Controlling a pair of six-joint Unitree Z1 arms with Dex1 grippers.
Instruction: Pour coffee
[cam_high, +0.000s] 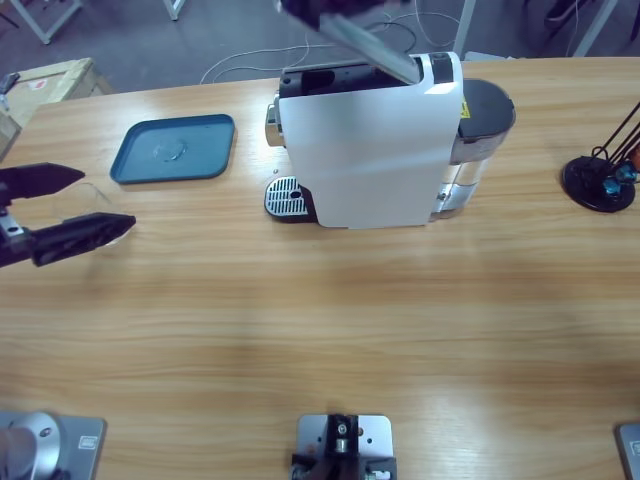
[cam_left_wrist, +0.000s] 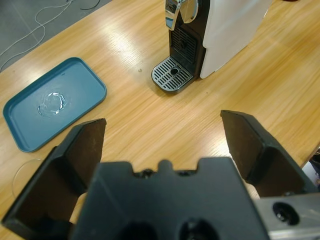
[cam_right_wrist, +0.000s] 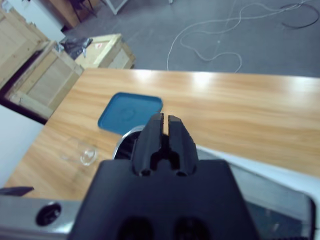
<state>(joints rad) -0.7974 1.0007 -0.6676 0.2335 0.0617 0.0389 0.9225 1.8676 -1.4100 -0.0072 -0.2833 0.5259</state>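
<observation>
Coffee machine (cam_high: 375, 140): stands on the table (cam_high: 320, 330), behind the middle, a little to the right in the high view
Drip grate (cam_high: 285, 197): at the machine's lower left side, low on the table
Tray (cam_high: 174, 148): lies flat on the table, left of the machine, apart from it
Glass (cam_high: 100, 215): on the table near the left edge, in front of the tray, just outside the jaws of the left gripper (cam_high: 72, 208)
Right gripper (cam_right_wrist: 165, 131): above the machine's top, at the back
Capsule stand (cam_high: 598, 183): on the table, far right, well apart from the machine
Crates (cam_right_wrist: 55, 65): on the floor behind the table's left end
</observation>
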